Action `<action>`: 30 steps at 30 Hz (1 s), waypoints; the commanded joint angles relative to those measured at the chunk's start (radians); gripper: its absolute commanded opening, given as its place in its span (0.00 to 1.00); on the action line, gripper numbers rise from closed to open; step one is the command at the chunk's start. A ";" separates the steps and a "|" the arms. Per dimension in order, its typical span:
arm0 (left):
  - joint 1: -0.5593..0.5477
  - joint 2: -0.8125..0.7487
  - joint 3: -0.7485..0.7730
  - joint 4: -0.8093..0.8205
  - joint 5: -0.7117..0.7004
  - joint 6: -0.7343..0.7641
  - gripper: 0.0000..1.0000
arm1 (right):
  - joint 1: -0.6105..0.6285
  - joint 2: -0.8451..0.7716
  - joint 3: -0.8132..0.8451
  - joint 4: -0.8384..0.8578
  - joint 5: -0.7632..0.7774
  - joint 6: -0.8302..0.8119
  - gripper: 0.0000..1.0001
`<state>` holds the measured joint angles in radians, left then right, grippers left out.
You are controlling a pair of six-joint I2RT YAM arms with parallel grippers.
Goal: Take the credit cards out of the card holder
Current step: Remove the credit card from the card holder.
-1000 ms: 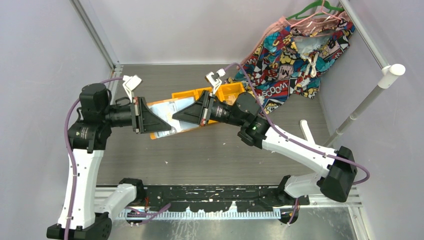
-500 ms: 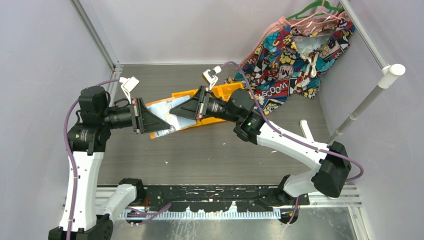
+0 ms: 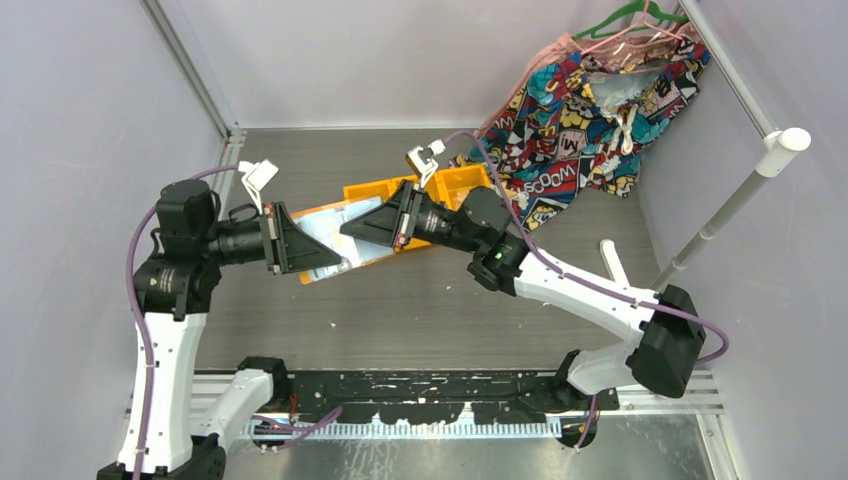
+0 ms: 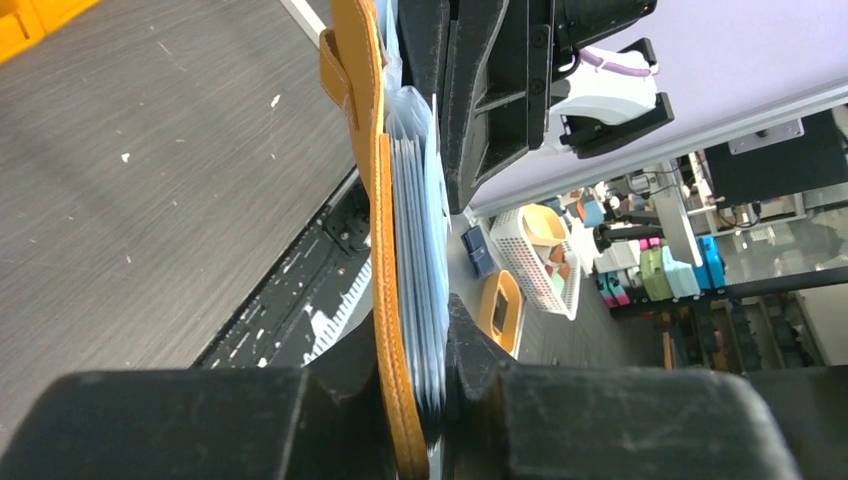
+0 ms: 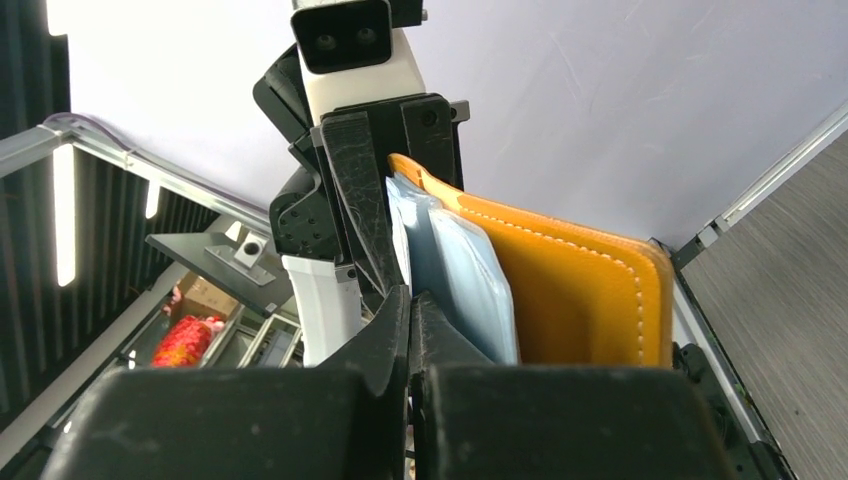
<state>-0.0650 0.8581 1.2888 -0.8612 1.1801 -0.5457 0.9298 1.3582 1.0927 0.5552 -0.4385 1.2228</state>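
Right tool (image 3: 347, 228) has slid further left than a second ago, so its tip now sits just beside the left tool (image 3: 336, 262) and its body covers more of the card holder (image 3: 325, 214) stretched between them. The left tool has barely shifted and keeps its grip at the holder's lower end. The orange bins (image 3: 462, 180) and the patterned cloth (image 3: 580, 110) behind lie as they did. The holder is held up clear of the tabletop (image 3: 420, 300). In the left wrist view it stands on edge, with its orange cover (image 4: 382, 200) on one side and the fanned pale blue pockets (image 4: 415, 250) on the other, and the left tool is clamped tight across the whole stack. Seen from the right wrist, the right tool is closed almost to nothing, nipping the edge of the outermost pocket leaf (image 5: 398, 225), just apart from the other leaves. Whether a credit card lies in that nip cannot be told, and the credit cards cannot be made out among the pockets.
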 commanded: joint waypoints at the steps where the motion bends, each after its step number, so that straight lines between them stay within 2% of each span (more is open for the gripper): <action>1: 0.002 -0.020 -0.003 0.128 0.040 -0.068 0.12 | -0.002 -0.054 -0.022 0.067 0.033 0.023 0.01; 16: 0.010 -0.028 0.000 0.122 0.022 -0.057 0.11 | -0.005 -0.174 -0.095 0.001 0.080 -0.037 0.01; 18: 0.010 -0.029 0.004 0.105 0.005 -0.035 0.08 | -0.013 -0.181 -0.086 -0.016 0.073 -0.040 0.01; 21: 0.009 -0.016 0.037 0.012 -0.056 0.052 0.01 | -0.047 -0.215 -0.074 -0.083 0.066 -0.065 0.01; 28: 0.010 0.009 0.107 -0.203 -0.328 0.362 0.00 | -0.200 -0.310 -0.034 -0.349 0.064 -0.177 0.01; 30: 0.009 0.023 0.125 -0.256 -0.364 0.447 0.00 | -0.239 -0.297 -0.026 -0.390 0.048 -0.199 0.01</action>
<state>-0.0628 0.8684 1.3506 -0.9993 0.9550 -0.3222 0.7540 1.0824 1.0031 0.2752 -0.3683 1.1004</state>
